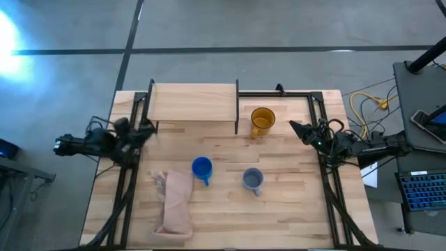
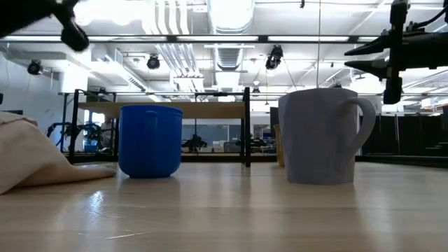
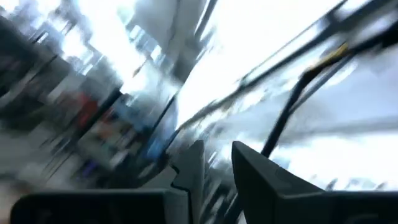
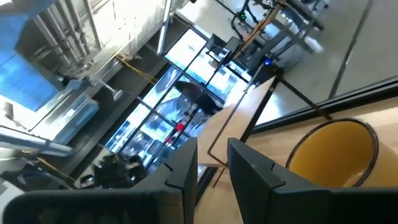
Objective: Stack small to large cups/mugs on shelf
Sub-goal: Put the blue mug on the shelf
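The shelf [image 1: 191,102] stands at the table's far side, left of centre, with nothing on its board. The amber-yellow mug [image 1: 262,120] stands upright on the table just right of the shelf. The small blue mug [image 1: 201,167] and the grey-blue mug [image 1: 252,179] stand upright mid-table. My left gripper [image 1: 150,130] hovers at the table's left edge, near the shelf's left end. My right gripper [image 1: 293,125] hovers right of the amber mug [image 4: 336,152]. Both are empty, and each wrist view shows a narrow gap between the fingers.
A beige cloth [image 1: 175,202] lies crumpled on the table's near left, beside the blue mug. A black metal frame [image 1: 317,104] runs along the table's sides and far edge. Bare tabletop lies between the mugs and the shelf.
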You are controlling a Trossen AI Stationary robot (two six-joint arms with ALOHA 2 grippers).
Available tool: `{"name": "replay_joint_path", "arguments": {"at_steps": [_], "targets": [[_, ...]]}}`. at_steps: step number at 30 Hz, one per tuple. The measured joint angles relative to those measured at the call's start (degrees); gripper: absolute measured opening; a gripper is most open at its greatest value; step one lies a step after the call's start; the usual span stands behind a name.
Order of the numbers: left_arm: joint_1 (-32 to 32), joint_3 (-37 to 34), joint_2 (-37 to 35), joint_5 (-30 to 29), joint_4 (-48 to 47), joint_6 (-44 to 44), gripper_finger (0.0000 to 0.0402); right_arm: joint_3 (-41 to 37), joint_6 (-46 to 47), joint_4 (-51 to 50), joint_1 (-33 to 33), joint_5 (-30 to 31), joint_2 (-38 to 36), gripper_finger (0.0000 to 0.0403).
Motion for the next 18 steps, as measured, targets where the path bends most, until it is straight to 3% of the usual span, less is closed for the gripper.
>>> {"name": "replay_joint_path", "arguments": {"at_steps": [3,6,9,12,16,18], "targets": [[0.02,0.29,1.38,-8.12,7.49,3.36,0.0068,-0.02,-0.09,0.02,0.0,-0.07,0.0,0.0082],[0.02,4.56,3.11,-6.36,3.14,2.24,0.0068,-0.07,1.22,0.76,0.0,-1.95,-0.07,0.0082],[0.02,13.76,8.33,-1.8,-15.19,-1.24,0.0068,-0.07,-0.87,2.11,0.0,-8.53,-0.07,0.0082],[0.0,27.43,17.23,4.01,-37.53,-1.39,0.0068,-0.07,-1.92,2.9,0.02,-13.5,-0.07,0.0082],[0.0,44.21,29.3,6.61,-75.9,-1.59,0.0068,-0.08,-2.43,2.61,0.01,-15.55,-0.04,0.0082],[-0.11,49.29,36.78,6.59,-83.1,-1.64,0.0068,-0.09,-2.52,2.64,0.02,-15.57,-0.04,0.0082]]}}
